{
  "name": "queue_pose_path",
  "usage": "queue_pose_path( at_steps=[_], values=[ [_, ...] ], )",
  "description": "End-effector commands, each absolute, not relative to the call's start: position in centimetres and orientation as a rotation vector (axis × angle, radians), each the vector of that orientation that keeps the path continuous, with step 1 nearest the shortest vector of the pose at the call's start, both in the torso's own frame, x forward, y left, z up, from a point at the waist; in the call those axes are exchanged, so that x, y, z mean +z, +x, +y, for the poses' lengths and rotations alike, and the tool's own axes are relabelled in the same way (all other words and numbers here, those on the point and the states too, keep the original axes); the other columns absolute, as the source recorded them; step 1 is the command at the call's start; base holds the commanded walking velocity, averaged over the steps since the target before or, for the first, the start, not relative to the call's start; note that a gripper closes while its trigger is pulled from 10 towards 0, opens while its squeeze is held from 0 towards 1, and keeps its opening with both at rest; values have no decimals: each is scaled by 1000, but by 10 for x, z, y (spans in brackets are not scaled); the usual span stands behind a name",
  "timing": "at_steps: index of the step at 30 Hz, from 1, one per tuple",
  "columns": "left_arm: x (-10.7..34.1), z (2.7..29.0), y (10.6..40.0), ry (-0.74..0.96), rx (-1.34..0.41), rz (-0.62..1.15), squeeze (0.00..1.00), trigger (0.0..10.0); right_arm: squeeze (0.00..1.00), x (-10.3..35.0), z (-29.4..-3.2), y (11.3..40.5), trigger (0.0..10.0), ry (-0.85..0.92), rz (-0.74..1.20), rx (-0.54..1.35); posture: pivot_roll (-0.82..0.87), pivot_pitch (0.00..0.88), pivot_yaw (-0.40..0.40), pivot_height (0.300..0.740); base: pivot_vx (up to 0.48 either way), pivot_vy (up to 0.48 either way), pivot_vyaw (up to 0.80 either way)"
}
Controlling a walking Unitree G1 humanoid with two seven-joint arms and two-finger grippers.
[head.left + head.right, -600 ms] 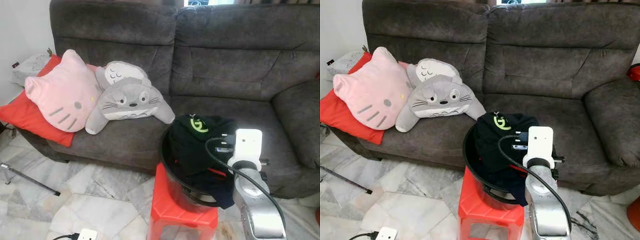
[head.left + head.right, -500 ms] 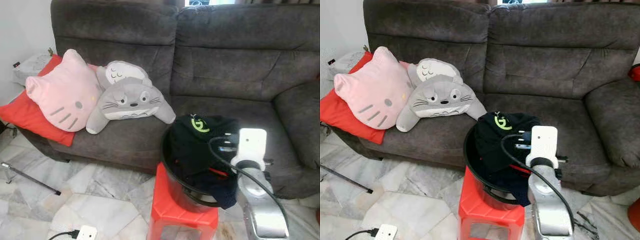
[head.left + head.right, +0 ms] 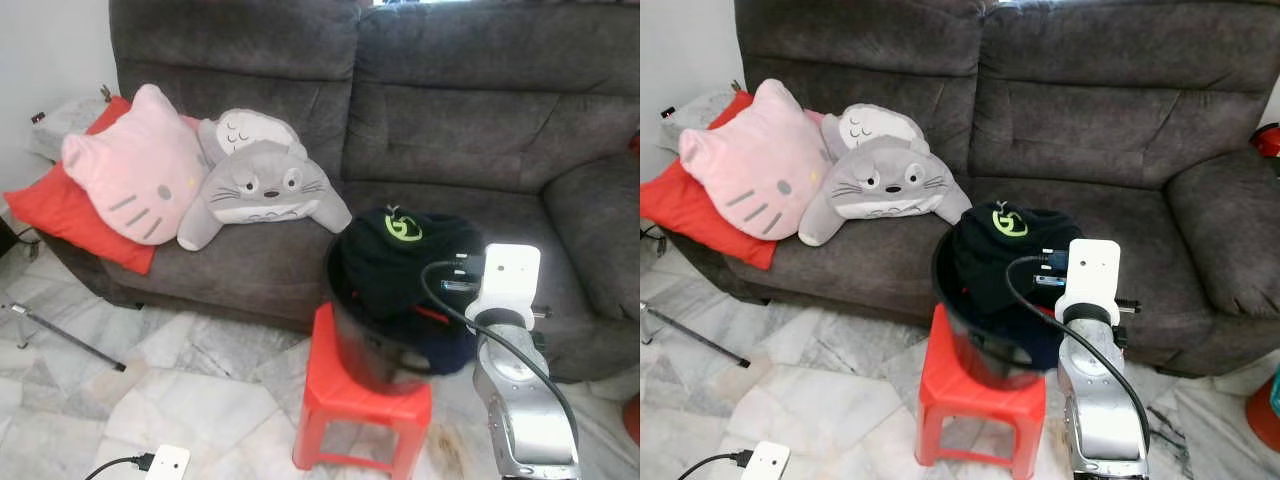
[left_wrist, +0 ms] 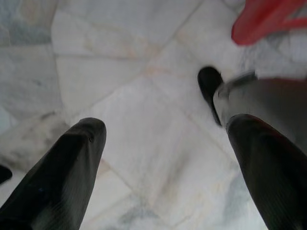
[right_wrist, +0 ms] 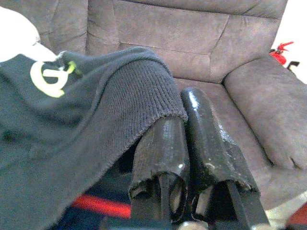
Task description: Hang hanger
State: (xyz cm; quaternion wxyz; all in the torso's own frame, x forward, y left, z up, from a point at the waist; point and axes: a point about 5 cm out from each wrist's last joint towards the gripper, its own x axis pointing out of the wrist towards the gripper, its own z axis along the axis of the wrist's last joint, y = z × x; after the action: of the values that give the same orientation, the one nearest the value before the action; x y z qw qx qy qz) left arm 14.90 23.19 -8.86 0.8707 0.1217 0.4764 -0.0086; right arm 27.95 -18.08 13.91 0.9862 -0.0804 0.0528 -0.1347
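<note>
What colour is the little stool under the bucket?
The stool is red, and it shows best in the right eye view.

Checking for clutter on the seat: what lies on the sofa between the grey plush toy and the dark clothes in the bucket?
Nothing: the eye views show bare sofa seat between the grey plush toy and the dark clothes.

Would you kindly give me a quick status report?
Right end effector shut at dark garment in black bucket on red stool. Left end effector open, idle over floor. Hanger not made out.
</note>
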Motion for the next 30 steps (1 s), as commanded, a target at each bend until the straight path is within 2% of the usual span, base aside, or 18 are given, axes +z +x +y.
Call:
queue_pose_path(
  at_steps=[1,13,30],
  values=[
    [-90,239,141,256,-1,1024,0,10000,0,141,-178,280,10000,-156,95,-266,-135,0,39,740,-371,0,0],
    [-97,231,125,251,1,1056,0,10000,0,145,-181,284,10000,-167,86,-269,-133,0,33,740,-372,0,0],
    [-101,214,126,245,-14,1048,0,10000,0,150,-180,285,10000,-172,44,-266,-139,0,34,740,-374,0,0]
  ],
)
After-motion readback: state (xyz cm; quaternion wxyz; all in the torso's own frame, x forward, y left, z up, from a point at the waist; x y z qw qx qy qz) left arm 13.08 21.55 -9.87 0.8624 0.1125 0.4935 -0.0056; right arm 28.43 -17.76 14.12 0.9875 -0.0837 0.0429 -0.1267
